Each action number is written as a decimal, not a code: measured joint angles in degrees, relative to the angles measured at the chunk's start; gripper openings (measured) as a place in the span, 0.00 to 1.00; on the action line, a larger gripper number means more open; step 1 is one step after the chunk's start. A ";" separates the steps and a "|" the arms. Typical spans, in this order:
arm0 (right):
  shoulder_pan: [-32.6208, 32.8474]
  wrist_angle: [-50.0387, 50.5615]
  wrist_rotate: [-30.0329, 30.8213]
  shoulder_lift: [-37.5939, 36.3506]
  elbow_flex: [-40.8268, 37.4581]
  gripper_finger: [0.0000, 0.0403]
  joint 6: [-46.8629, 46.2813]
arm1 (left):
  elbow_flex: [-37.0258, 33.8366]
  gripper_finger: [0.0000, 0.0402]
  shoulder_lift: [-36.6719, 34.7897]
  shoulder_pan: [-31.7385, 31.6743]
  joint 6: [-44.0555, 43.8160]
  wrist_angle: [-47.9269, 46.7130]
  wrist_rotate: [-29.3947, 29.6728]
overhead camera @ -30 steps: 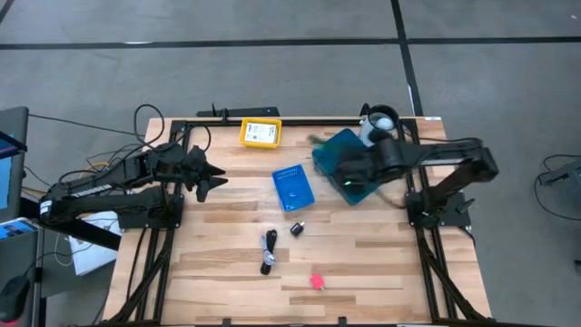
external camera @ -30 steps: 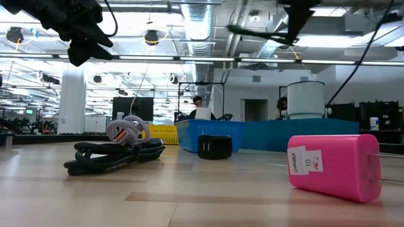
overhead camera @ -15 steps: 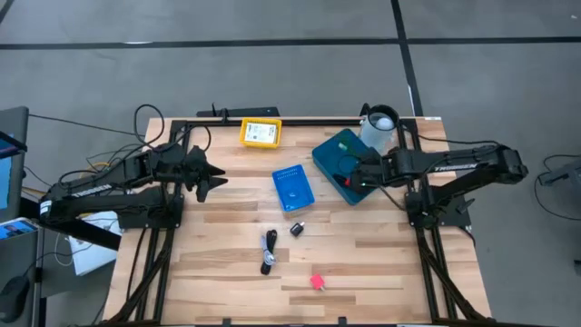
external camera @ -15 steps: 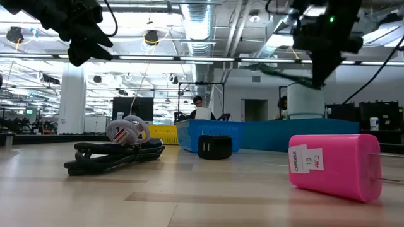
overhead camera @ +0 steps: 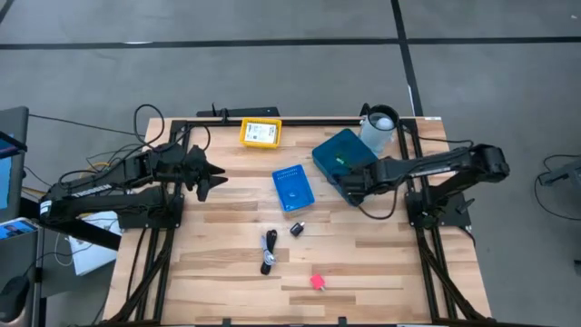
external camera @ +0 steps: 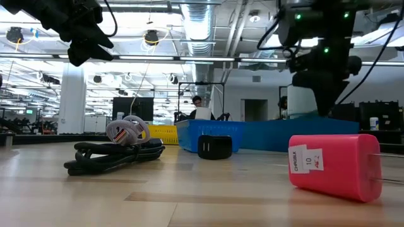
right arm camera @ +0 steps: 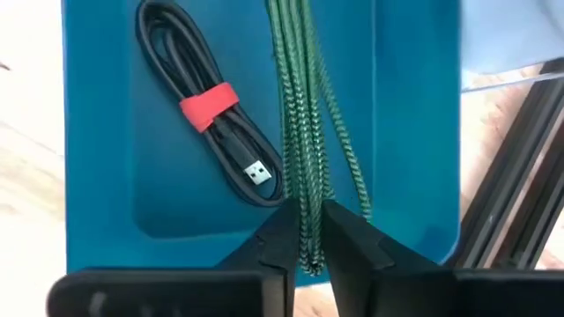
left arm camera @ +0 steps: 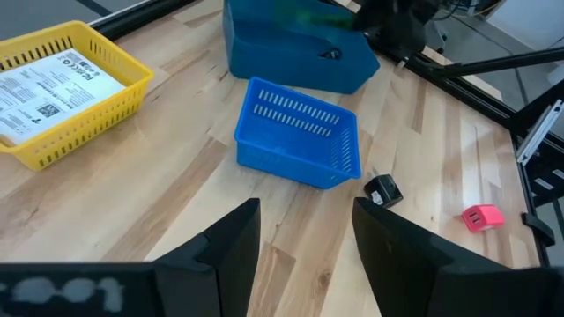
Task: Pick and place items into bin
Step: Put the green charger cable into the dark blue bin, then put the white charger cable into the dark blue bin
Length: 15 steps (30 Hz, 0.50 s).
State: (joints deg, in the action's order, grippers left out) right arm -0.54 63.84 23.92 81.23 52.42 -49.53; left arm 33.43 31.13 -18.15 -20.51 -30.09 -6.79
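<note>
Green braided cable point(right arm camera: 304, 132) pinched over the teal bin point(right arm camera: 97, 132)

The right gripper point(right arm camera: 306, 236) has its fingers narrowly closed on the cable, beside a black USB cable point(right arm camera: 207, 132) lying in the bin. The left gripper point(left arm camera: 304, 242) hangs with fingers apart, empty, near the blue basket point(left arm camera: 300, 145).

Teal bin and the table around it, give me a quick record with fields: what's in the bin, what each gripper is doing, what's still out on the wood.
bin: teal bin, far right of table
in bin: black USB cable with red tie
right gripper: over the bin, pinching green braided cable
left gripper: open, empty, waiting at left
on table: blue basket, yellow basket, black adapter, black cord, pink charger
</note>
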 joint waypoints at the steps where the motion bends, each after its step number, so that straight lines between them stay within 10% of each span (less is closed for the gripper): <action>1: 0.02 -0.39 0.21 0.73 0.00 0.12 0.12 | 0.00 0.43 0.00 0.02 0.00 0.00 0.00; 15: 0.68 -1.03 5.20 0.24 1.92 0.24 1.53 | 0.00 0.43 0.01 0.00 0.52 -0.02 -0.02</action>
State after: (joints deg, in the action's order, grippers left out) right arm 0.15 62.81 29.12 81.47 54.34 -48.00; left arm 33.43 31.14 -18.15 -19.99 -30.11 -6.81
